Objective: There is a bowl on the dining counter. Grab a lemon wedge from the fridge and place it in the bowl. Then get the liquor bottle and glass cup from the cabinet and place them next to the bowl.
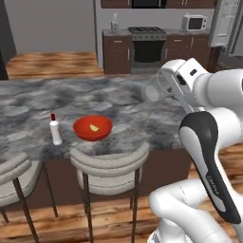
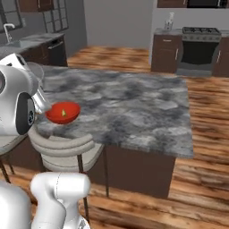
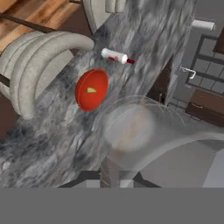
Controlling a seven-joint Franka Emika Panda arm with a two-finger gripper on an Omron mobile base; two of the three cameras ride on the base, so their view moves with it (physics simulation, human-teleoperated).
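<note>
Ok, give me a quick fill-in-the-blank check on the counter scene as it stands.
1. The yellow lemon wedge lies inside the red ____.
2. The white liquor bottle with a red cap stands ____ on the grey marble counter.
3. The gripper is shut on the clear ____, held above the counter.

Missing: bowl; upright; glass cup

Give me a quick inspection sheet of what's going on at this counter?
Surface: grey marble counter, mostly bare.
Job's things: red bowl near the front edge, lemon wedge inside; bottle upright beside the bowl; clear glass held in the air to the bowl's other side.
Clutter: nothing seen.
Grippers: gripper shut on the glass.
Cables: nothing seen.
Surroundings: two stools at the counter; stove, microwave behind.
</note>
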